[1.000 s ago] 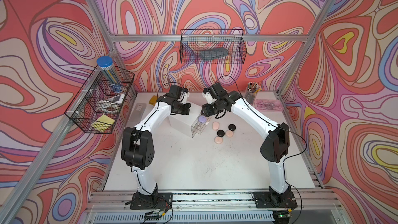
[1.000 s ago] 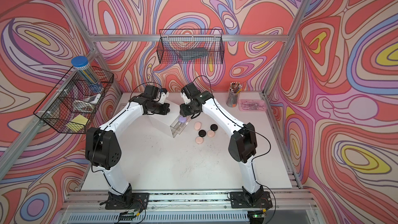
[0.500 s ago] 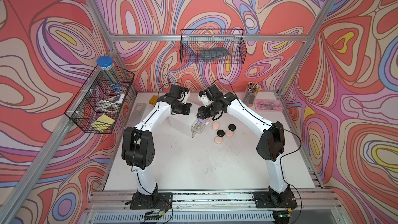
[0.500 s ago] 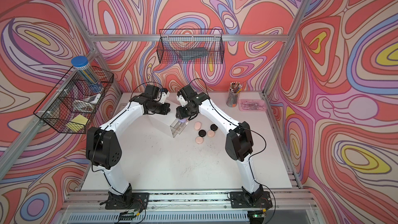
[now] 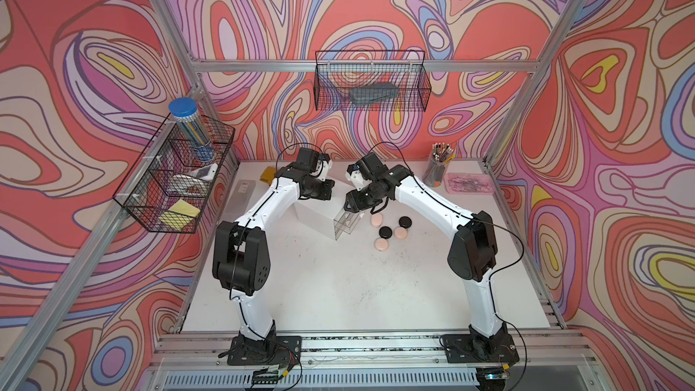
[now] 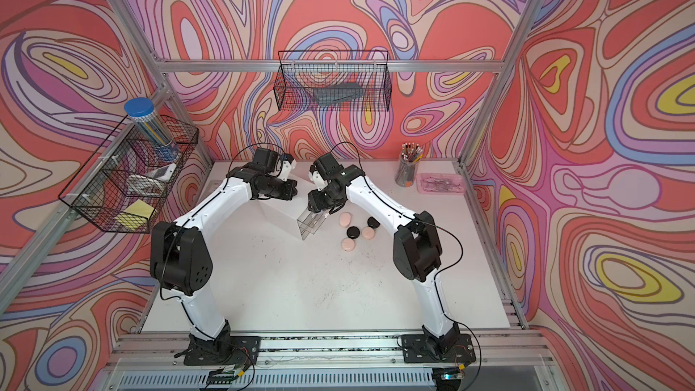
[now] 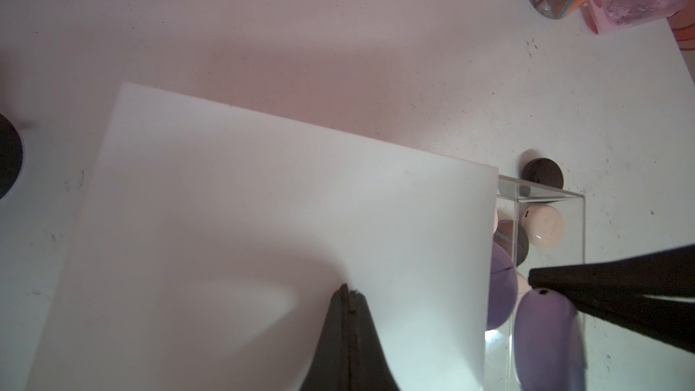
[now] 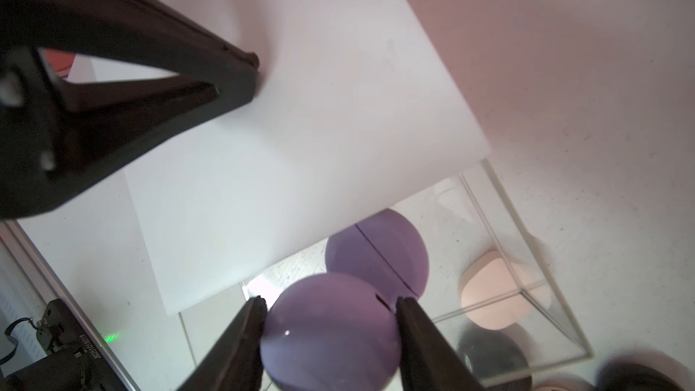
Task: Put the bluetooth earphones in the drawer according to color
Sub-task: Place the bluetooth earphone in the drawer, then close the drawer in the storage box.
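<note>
A lavender earphone case (image 8: pixel 331 332) is clamped between the fingers of the right tool (image 8: pixel 331 304), just over the pulled-out clear drawer (image 5: pixel 346 225), where a second lavender case (image 8: pixel 376 253) lies. The left tool (image 7: pixel 349 291), clenched tight, presses its tips on the white cabinet (image 7: pixel 263 220). Beside the drawer, pink cases (image 5: pixel 381 244) and black cases (image 5: pixel 385 232) lie on the desk (image 5: pixel 338 287)

Only an illegible white code on a black module (image 8: pixel 56 355).
</note>
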You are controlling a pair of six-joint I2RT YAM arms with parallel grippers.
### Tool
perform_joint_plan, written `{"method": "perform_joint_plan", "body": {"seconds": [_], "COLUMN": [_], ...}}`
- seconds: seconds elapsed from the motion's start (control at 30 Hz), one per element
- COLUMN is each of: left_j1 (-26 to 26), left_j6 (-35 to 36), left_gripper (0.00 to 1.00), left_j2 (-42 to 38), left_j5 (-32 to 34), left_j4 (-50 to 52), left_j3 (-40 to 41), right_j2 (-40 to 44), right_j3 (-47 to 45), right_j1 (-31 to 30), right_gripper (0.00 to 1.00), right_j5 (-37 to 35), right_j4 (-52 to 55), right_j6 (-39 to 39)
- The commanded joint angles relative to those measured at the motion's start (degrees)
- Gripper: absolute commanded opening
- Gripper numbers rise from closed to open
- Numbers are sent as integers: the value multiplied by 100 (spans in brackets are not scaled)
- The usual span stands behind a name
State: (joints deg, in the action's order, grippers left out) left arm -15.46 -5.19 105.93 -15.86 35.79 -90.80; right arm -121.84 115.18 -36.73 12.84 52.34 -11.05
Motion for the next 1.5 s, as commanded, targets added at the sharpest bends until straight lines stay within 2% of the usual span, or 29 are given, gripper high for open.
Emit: {"method": "perform_joint_plan", "body": {"seconds": [0.0, 0.23, 0.63, 0.9, 1.1, 1.27, 1.33, 1.4, 1.47], "left_j1": [-71, -71, -71, -70, -71, -71, -71, -71, -71], "left_j6": [110, 114, 135, 140, 137, 151, 150, 146, 154], "left_gripper": [0, 0, 0, 0, 0, 0, 0, 0, 0], "left_j2": [552, 552, 569, 578, 595, 604, 612, 613, 605], "left_j5": [283, 276, 284, 268, 260, 257, 246, 241, 246], "left_j4": [1192, 1187, 1191, 1189, 1183, 1182, 1183, 1182, 1188], "left_j3": [371, 379, 388, 388, 388, 388, 388, 388, 388], "right_j2": [55, 42, 405, 847, 1370, 1841, 1905, 1943, 1966], "right_j3": [-124, -109, -447, -944, -1709, -2270, -2355, -2443, -2556], "right_j1": [-27, -27, -27, -27, -27, -18, -21, -19, -18], "right_gripper": [58, 77, 97, 97, 91, 79, 70, 57, 38], "right_j5": [-73, -98, -385, -530, -744, -857, -829, -797, -770], "right_j4": [-91, -96, -401, -693, -1150, -1508, -1554, -1601, -1673], "right_j6": [-22, -20, -55, -73, -160, -187, -195, -228, -272]}}
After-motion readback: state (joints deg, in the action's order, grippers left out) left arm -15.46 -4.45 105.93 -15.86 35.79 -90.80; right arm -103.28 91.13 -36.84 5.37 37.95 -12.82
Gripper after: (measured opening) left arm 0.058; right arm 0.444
